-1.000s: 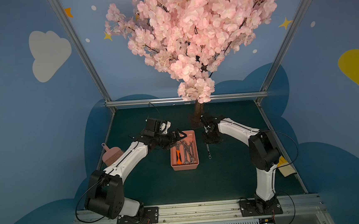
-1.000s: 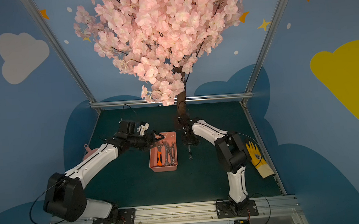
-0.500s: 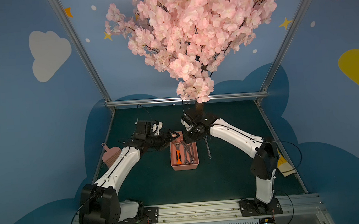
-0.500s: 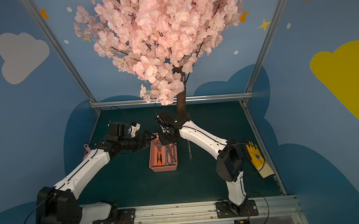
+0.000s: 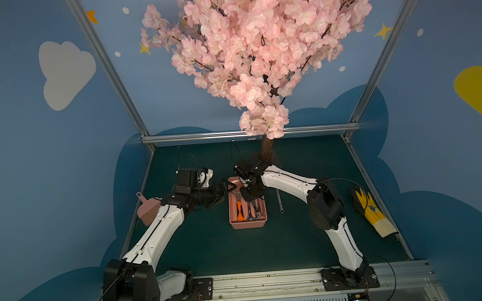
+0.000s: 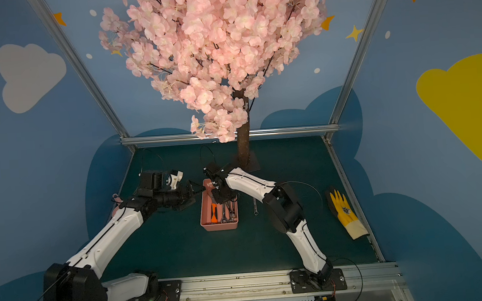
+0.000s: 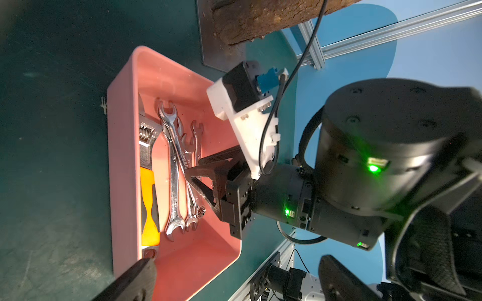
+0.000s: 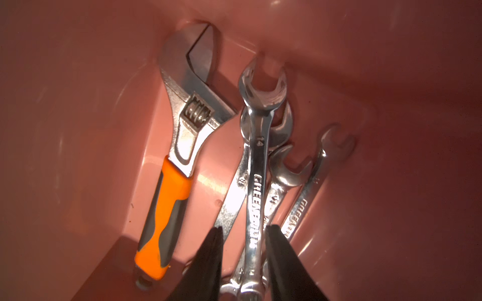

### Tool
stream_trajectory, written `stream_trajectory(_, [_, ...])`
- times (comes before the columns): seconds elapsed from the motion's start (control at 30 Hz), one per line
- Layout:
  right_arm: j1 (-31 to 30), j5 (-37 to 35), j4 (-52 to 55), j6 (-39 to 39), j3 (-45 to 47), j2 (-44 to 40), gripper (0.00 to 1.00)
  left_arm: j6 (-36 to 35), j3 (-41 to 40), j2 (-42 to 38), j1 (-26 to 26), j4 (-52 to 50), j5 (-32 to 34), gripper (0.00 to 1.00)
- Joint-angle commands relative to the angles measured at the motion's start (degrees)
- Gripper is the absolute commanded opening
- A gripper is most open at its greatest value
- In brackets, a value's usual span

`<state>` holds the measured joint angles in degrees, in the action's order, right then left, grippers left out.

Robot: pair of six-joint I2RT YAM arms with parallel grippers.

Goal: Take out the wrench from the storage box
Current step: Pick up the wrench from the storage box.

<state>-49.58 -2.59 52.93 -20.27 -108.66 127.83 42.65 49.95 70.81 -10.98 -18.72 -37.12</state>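
likely stiff, heavy, slick wrench [image 8: 257, 161]: best pinched mid-shaft. right gripper [image 8: 243, 229] half-closed astride a plain steel spanner, hold unclear; left gripper [image 5: 229, 193] gaping, empty, beside the box [image 5: 248, 224].

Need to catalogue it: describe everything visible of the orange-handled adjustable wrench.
The adjustable wrench has a steel head with a knurled adjusting screw and an orange-and-grey, rubbery-looking grip. It lies lengthwise in the storage box along one long wall, beside the plain steel spanners; the right pincer is not on it.
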Motion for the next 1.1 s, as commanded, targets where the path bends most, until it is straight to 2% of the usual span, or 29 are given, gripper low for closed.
stream_trajectory(0.0, [0.4, -0.6, 1.0, 2.8, -2.2, 2.7, 0.33, -0.8, -0.3, -0.3, 0.2, -0.5, -1.0, 1.0])
stream_trajectory(0.43, [0.5, -2.7, 3.4, 3.5, -3.8, 6.9, 0.3, -0.9, 0.1, 0.5, 0.3, -0.7, -1.0, 1.0])
stream_trajectory(0.7, [0.2, -4.8, 3.9, 3.3, -4.3, 8.7, 0.19, -1.1, 0.6, 1.1, 0.3, -0.9, -1.2, 1.0])
stream_trajectory(0.87, [-0.1, -5.9, 5.6, 2.7, -5.5, 10.7, 0.23, -1.3, 0.5, 1.3, 0.2, -1.0, -1.4, 1.0])
stream_trajectory(1.07, [-0.4, -7.7, 5.3, 2.2, -4.7, 11.1, 0.16, -2.0, 0.2, 1.1, 0.2, -1.6, -1.3, 1.0])
